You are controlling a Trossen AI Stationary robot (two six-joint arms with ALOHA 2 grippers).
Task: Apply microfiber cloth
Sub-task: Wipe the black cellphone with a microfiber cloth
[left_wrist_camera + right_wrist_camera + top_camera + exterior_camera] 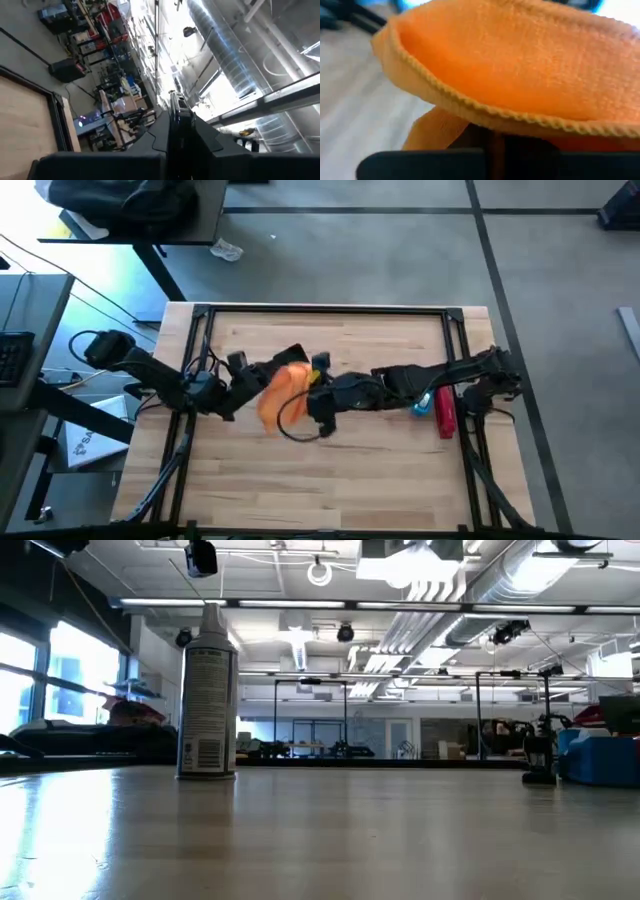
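Note:
The bright orange microfiber cloth (281,391) hangs bunched above the middle of the table and fills the right wrist view (520,65). My right gripper (308,386) reaches in from the right and is shut on it. My left gripper (262,376) comes from the left and is shut on a thin black phone (178,116), seen edge-on and pointing up toward the ceiling. In the high view my right gripper shows dark just beyond the cloth, which lies against it. Neither gripper shows in the low view. My left gripper pinches the phone's lower end (176,142) between its two fingers, and the phone stands out beyond the fingertips, clear of the table. My right gripper holds the cloth, with a hemmed edge (485,112) folding over just beyond the fingers. The cloth itself hides the place of contact. It is lifted clear and drapes slack.
A red object with a blue piece (444,412) sits on the table under the right arm. A spray can (207,690) stands upright in the low view. A black frame (320,309) runs around the table. Bare wood (330,480) lies toward the near edge.

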